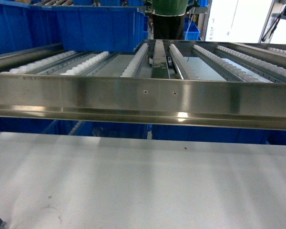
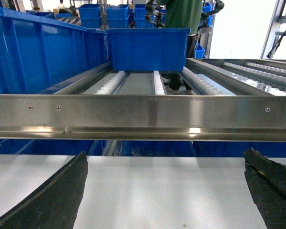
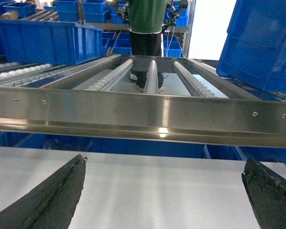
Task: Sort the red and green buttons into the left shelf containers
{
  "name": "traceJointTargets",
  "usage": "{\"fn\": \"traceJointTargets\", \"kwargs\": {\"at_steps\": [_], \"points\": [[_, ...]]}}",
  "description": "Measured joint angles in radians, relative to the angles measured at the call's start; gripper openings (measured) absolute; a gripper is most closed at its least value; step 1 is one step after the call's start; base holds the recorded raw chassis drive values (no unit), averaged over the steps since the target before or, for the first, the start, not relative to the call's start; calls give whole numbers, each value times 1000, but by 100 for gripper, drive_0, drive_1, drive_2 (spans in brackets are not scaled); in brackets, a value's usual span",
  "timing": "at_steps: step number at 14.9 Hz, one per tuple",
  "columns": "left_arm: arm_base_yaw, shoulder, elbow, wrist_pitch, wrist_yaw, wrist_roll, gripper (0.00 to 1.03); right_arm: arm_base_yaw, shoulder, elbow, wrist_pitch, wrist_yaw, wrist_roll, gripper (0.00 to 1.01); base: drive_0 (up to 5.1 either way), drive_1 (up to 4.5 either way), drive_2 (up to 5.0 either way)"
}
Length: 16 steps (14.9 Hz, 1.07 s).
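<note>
Both grippers, left [image 2: 164,191] and right [image 3: 164,193], are hovering with fingers wide over the white bench [image 1: 143,181], facing blue bins [image 2: 148,47].

left hand [image 2: 164,191]: two broad, tapering fingers [image 2: 52,200], black, with a rough, matte, pitted surface and ragged edges
right hand [image 3: 164,193]: the same pair of dark fingers [image 3: 50,198], worn and crumbly along the inner edges
head view: only a small dark part at the lower left corner
</note>
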Motion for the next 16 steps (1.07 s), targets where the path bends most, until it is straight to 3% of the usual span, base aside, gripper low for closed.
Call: {"fn": "traceJointTargets", "kwargs": {"at_steps": [14, 15, 16], "points": [[0, 0, 0, 0, 0, 0, 98, 2, 0, 0, -3, 2, 0, 98, 0, 0, 0], [0, 0, 0, 0, 0, 0, 98, 55, 0, 0, -13, 58, 3, 98, 0, 0, 0], [16, 2, 0, 8, 26, 4, 98, 166, 5, 0, -3, 140, -2, 98, 0, 0, 0]]}}
